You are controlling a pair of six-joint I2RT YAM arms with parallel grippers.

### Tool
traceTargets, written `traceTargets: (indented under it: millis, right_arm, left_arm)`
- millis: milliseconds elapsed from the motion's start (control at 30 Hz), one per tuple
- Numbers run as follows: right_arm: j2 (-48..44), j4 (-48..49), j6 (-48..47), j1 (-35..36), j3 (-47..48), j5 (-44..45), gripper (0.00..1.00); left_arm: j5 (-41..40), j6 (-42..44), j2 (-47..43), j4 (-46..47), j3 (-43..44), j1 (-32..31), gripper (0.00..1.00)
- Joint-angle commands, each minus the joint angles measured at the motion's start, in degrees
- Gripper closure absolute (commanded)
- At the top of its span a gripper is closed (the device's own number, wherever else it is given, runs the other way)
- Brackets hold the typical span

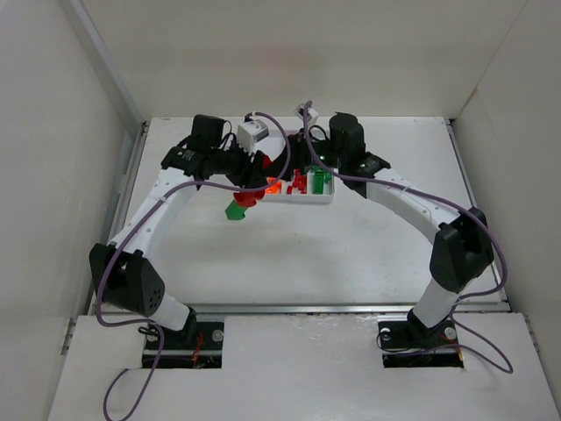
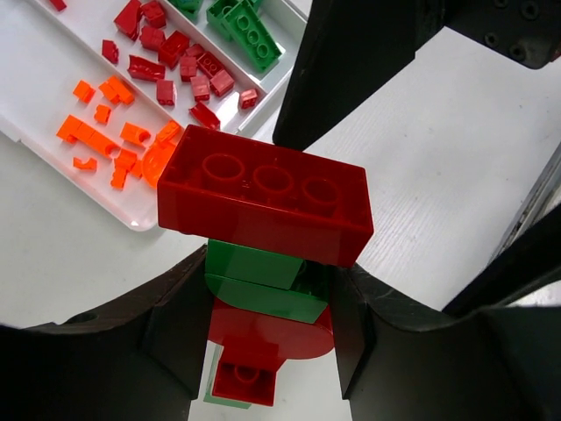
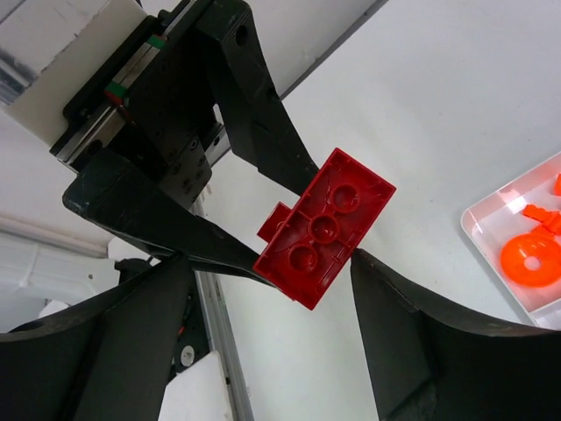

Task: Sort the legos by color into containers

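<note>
My left gripper (image 2: 267, 298) is shut on a stack of joined legos (image 2: 263, 263). A big red brick (image 2: 263, 197) tops it, with green pieces, a red round piece and a small red brick (image 2: 245, 381) below. From the other side, the right gripper (image 3: 272, 263) stands open around that big red brick's underside (image 3: 324, 228). Its right fingertip (image 3: 368, 272) is at the brick's corner and the left one is apart. The containers are three compartments of a white tray (image 2: 35, 88) holding orange legos (image 2: 110, 132), red legos (image 2: 171, 61) and green legos (image 2: 245, 26). From above, the stack (image 1: 245, 199) hangs left of the tray (image 1: 307, 200).
The tray's corner with a round orange piece (image 3: 530, 260) shows at the right of the right wrist view. White walls enclose the table on three sides. Both arms arch in over the table's middle, and their cables loop near the tray.
</note>
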Motion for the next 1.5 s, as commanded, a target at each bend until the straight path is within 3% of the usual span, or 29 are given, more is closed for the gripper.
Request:
traceTargets:
  millis: [0,167,300,567,633,833,1067,1100,1133,1233,1467]
  right_arm:
    - [1.31,2.65,2.26,0.38,3.01,-0.41,0.23]
    - [2.46,2.65,4.01,-0.14,3.54,-0.40,0.27]
    - [2.99,2.65,5.42,-2.42,4.07,-2.86,0.40]
    - [4.04,2.65,6.04,-1.82,5.92,-4.53,0.37]
    - [4.57,2.65,6.04,-1.81,6.44,-4.53,0.40]
    - [7.38,2.65,6.04,-1.20,8.38,-10.32,0.66]
    - [7.91,2.65,6.04,-1.20,8.38,-10.33,0.98]
    - [7.91,2.65,6.04,-1.20,8.38,-10.33,0.98]
    - [7.91,2.65,6.04,-1.20,8.38,-10.33,0.91]
    - [7.91,2.65,6.04,-1.20,8.38,-10.33,0.51]
    - [7.38,2.65,6.04,-1.20,7.76,-9.63,0.49]
  left_arm:
    - [2.36,0.11,-1.01,2.65,2.51,-0.99,1.00]
    - [2.36,0.63,-1.54,2.65,2.51,-0.99,1.00]
    - [1.74,0.63,-1.54,2.65,1.98,-0.99,1.00]
    - [1.22,1.16,-1.54,2.65,1.98,-0.99,1.00]
    - [0.69,1.16,-1.54,2.65,1.98,-1.51,1.00]
    - [-1.77,0.64,-1.54,2.65,3.21,-1.52,1.00]
    - [-6.78,-1.12,-1.01,3.80,3.74,-2.05,1.00]
    - [-7.48,-1.12,-1.01,3.80,3.22,-2.05,1.00]
    - [-8.09,-1.12,-1.01,4.32,2.61,-2.05,1.00]
    - [-8.63,-1.65,-1.01,4.32,1.99,-2.05,1.00]
    - [-9.16,-1.65,-1.01,4.32,1.98,-2.05,1.00]
